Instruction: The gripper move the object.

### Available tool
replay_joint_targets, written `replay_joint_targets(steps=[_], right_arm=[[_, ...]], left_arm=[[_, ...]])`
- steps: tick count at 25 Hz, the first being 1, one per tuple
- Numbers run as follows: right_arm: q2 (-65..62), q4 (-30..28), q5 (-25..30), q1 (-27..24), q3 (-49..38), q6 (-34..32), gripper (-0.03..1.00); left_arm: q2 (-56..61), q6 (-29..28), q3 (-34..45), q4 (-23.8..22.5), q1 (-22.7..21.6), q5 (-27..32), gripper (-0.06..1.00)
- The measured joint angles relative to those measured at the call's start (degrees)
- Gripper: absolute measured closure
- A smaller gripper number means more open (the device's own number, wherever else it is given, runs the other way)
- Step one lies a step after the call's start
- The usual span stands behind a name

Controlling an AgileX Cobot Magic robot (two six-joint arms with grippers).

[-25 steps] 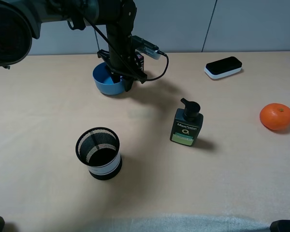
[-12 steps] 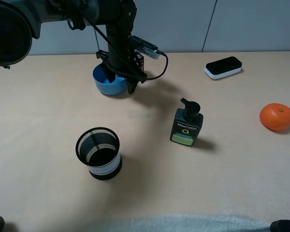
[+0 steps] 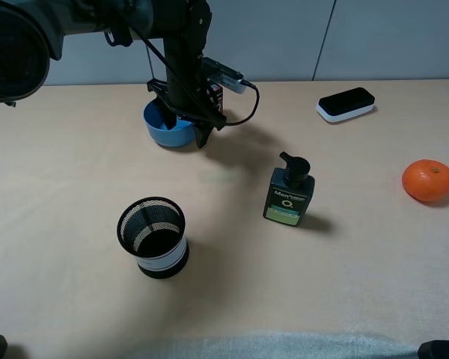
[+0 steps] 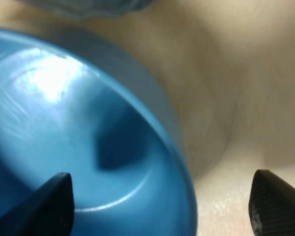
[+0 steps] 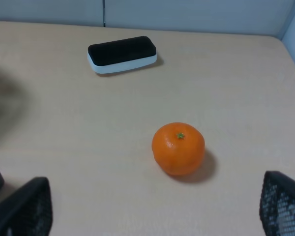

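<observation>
The blue bowl stands at the back left of the table. My left gripper hangs over its right rim on a black arm with a cable and a small grey box. In the left wrist view the bowl fills the left side. The left gripper is open, with one fingertip inside the bowl, the other outside it, and the rim between them. My right gripper is open and empty, above the table near an orange.
A black mesh cup with a white band stands front left. A dark pump bottle is in the middle, a black-and-white eraser at the back right, and the orange at the far right. A small dark box sits just right of the bowl.
My left gripper has shifted slightly at the bowl's right rim. The bowl stays in about the same place. Nothing else has moved.
</observation>
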State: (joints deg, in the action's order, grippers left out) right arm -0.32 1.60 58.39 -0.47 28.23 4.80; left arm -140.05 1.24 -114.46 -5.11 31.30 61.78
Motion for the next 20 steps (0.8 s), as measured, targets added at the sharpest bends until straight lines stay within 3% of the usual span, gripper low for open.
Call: replay_joint_targets(steps=[9, 20], right_arm=[[0.00, 0.00, 0.00, 0.00, 0.00, 0.00, 0.33], [0.00, 0.05, 0.00, 0.00, 0.00, 0.00, 0.33]], left_arm=[[3.60, 0.00, -0.19, -0.07, 0.00, 3.18, 0.22], [9.68, -2.70, -0.19, -5.28, 0.18, 4.66, 0.22]])
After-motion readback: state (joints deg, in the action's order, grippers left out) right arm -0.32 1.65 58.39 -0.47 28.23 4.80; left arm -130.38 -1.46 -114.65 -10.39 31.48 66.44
